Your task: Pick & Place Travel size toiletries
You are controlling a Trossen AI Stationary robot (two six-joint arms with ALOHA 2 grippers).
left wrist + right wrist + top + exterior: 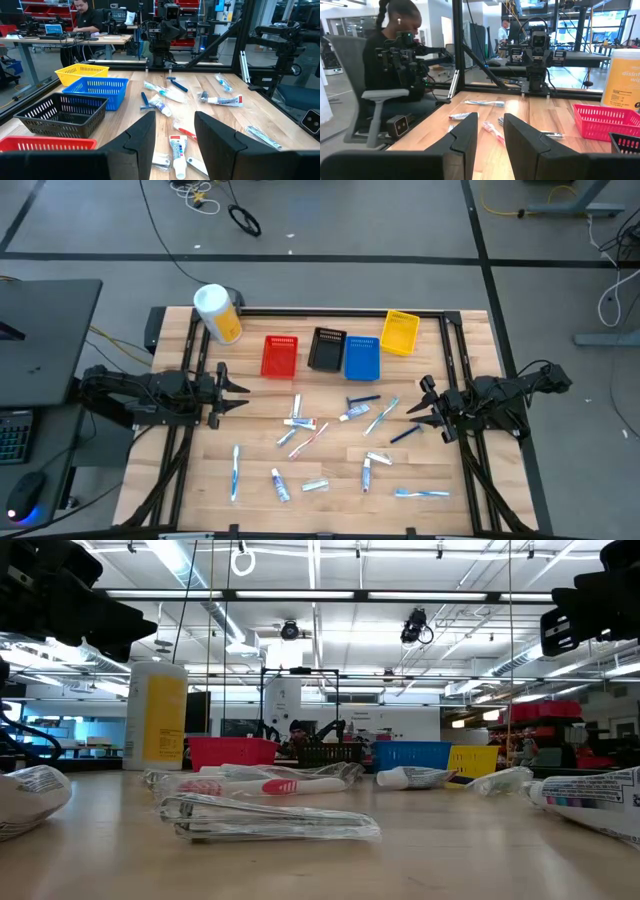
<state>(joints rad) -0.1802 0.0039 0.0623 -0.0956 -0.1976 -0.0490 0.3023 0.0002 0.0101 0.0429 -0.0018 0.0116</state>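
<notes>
The travel size toiletries lie scattered flat on the wooden table [200, 480]: small tubes [300, 423], a toothbrush [235, 472] near the front left, another toothbrush [420, 493] at the front right, and a dark razor [362, 401] mid-table. In the left wrist view a tube [177, 150] lies just beyond the fingers. My left gripper [235, 392] [175, 125] hovers at the table's left side, level and open, with nothing between its fingers. At the table's right side my right gripper [425, 405] [491, 122] is likewise level, open and holding nothing.
Along the far side stand a red bin [280, 356], a black bin [326, 349], a blue bin [362, 358] and a yellow bin [400, 333]. A yellow white-lidded canister [217, 313] stands at the far left. A person [395, 60] sits beyond the table's edge.
</notes>
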